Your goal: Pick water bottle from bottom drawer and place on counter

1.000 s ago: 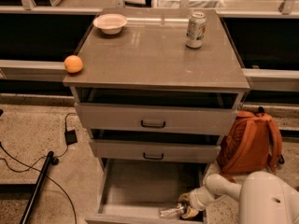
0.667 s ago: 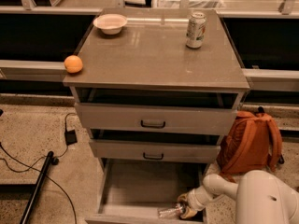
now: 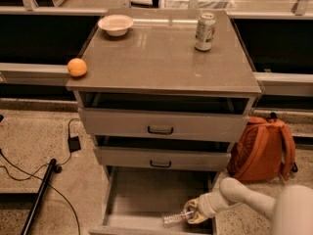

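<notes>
The bottom drawer (image 3: 146, 190) stands open, with the water bottle (image 3: 175, 219) lying on its side near the front wall. The tool (image 3: 191, 214) is at the bottle's end, and grips it. Lifting the bottle and placing it on the worktop (image 3: 161, 58) are yet to be done.

White bowl (image 3: 115, 24), orange (image 3: 77, 67) and soda can (image 3: 205, 31) stand well apart; orange backpack (image 3: 264, 148) on floor (image 3: 39, 141).

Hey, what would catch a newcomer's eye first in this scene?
The white arm reaching from the lower right into the open bottom drawer, its gripper at a water bottle lying near the front. Then the counter: an orange on its front-left corner, a bowl back left, a can back right. The orange backpack sits on the floor right of the cabinet.
</notes>
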You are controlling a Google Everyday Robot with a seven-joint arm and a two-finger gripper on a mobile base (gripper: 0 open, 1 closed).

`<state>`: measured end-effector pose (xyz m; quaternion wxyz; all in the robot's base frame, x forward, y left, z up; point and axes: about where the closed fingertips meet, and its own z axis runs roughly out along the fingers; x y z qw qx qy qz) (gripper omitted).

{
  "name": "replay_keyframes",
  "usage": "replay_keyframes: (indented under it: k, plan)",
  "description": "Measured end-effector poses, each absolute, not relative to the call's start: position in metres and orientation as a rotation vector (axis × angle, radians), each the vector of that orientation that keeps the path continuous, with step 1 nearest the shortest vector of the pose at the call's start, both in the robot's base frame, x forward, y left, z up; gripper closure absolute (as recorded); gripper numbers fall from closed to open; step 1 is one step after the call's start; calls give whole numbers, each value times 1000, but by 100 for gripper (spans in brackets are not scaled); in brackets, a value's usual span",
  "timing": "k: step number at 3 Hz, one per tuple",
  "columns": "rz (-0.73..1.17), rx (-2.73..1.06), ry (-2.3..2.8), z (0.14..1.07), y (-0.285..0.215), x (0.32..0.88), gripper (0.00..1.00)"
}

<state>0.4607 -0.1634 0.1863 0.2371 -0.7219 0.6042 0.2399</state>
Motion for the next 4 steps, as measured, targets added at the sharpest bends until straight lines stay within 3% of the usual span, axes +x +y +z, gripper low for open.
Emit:
replay_keyframes:
  k: [2, 3, 4]
  plan:
    - [549, -1806, 1163, 395, -168, 441, 100]
    - [470, -1758, 1064, 477, -199, 411, 100]
    - [366, -1713, 1130, 561, -233, 417, 100]
